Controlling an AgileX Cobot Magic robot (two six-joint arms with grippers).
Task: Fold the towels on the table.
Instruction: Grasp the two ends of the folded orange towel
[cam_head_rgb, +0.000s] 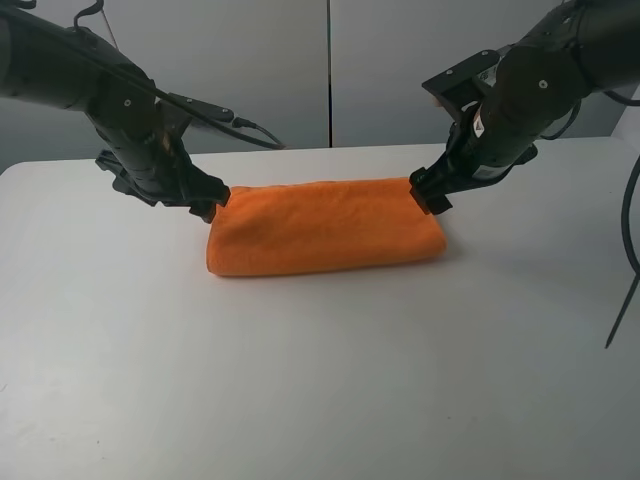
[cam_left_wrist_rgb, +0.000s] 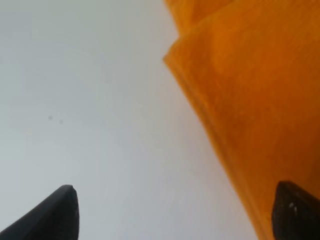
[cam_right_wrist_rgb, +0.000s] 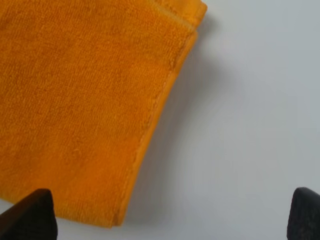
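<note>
One bright orange, soft microfibre towel (cam_head_rgb: 325, 228), lying as a long, thick folded band, sat near the middle of the large, plain white matte bench (cam_head_rgb: 300, 400).

Exterior high view: the towel's long axis ran side to side, from one arm toward the other. The left hand (cam_head_rgb: 212, 200) stood at the far left corner of the band and the right hand (cam_head_rgb: 430, 193) at the far right corner. The towel lay between the two hands and toward the camera from both. Neither arm was nearer than the other. Finger spread could not be read from this view.

Left wrist view: two dark fingertips (cam_left_wrist_rgb: 57, 215) stood well apart and clamped on nothing. One was over bare bench, the other at the towel's hemmed edge.

Right wrist view: the fingertips (cam_right_wrist_rgb: 30, 216) were likewise spread wide and empty. One was at the towel's edge, the other over bare bench. Layered hems at the corner sat slightly offset, a detail the exterior view did not resolve.

Judgement: a further fold would probably bring one end over the other along the long axis.
</note>
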